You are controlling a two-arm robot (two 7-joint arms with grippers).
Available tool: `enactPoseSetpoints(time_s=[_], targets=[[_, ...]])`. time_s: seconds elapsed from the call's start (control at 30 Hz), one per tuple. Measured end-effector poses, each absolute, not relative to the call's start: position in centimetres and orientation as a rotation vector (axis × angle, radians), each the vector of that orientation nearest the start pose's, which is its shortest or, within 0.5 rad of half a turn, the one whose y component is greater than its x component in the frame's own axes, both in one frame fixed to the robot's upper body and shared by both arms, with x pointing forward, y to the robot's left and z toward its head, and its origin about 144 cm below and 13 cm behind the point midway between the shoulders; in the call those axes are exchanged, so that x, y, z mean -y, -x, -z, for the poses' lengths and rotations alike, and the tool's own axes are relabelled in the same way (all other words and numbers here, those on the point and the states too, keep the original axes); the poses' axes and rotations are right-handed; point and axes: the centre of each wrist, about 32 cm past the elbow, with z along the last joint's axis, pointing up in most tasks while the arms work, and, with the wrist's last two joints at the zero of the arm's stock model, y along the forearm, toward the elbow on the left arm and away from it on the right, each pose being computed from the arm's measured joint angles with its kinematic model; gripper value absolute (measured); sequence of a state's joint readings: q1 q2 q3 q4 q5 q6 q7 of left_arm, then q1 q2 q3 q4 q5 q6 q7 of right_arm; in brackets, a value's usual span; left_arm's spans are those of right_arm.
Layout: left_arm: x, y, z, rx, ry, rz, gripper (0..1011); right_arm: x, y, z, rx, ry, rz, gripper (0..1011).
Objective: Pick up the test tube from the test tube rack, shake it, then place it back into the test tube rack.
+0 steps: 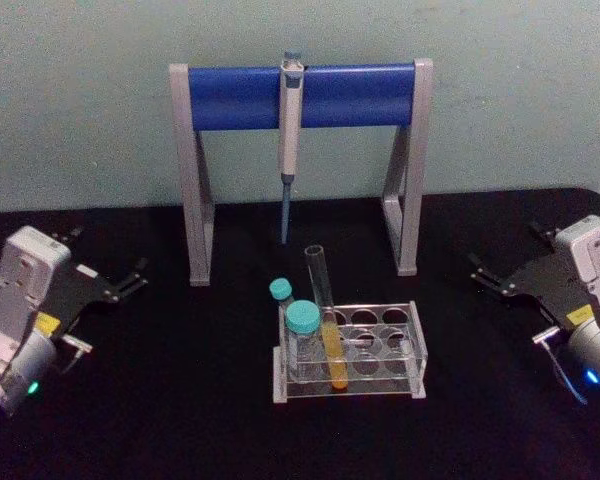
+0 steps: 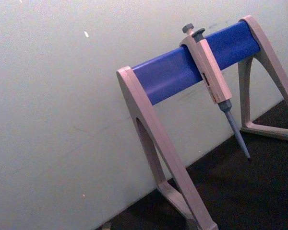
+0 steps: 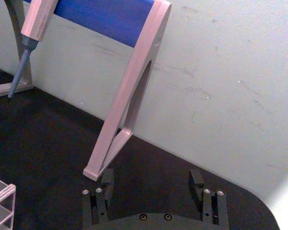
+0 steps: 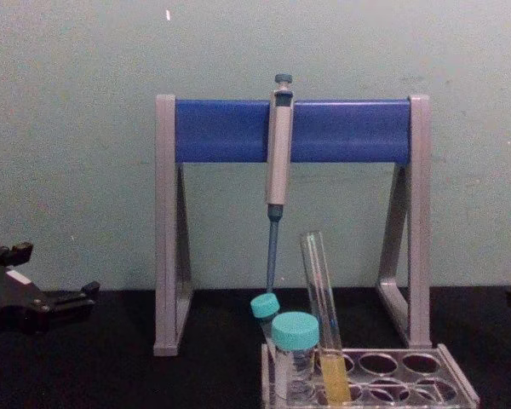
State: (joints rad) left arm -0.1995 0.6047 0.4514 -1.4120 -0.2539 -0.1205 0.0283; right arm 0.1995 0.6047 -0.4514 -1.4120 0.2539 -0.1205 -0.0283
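While nothing is gripped yet, head view: left hand (image 1: 105, 255) and right hand (image 1: 507, 255) both sit spread, empty; test tube (image 1: 326, 315) leans in the test tube rack (image 1: 416, 345), well inboard of each hand. Left wrist view: pipette stand (image 2: 170, 79) ahead of that hand. Right wrist view: fingers (image 3: 105, 181) apart. Chest view: teal-capped tubes (image 4: 294, 332) just beside the tube, toward the left hand. Likely risks: left approach clips caps; off-axis pull drags rack; uncapped liquid sloshes out when shaken.

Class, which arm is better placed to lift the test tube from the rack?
Probably right: teal-capped tubes stand between the left hand and the test tube, while the right hand faces empty holes in the rack.
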Motion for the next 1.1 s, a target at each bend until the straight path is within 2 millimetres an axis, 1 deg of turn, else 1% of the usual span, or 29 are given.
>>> enactPoseSetpoints(time_s=[1.1], targets=[[-30.96,-48.86,-113.98,0.285,-0.304,-1.248,1001,30.96,-48.86,-113.98,0.285,0.304,1.248,1000]])
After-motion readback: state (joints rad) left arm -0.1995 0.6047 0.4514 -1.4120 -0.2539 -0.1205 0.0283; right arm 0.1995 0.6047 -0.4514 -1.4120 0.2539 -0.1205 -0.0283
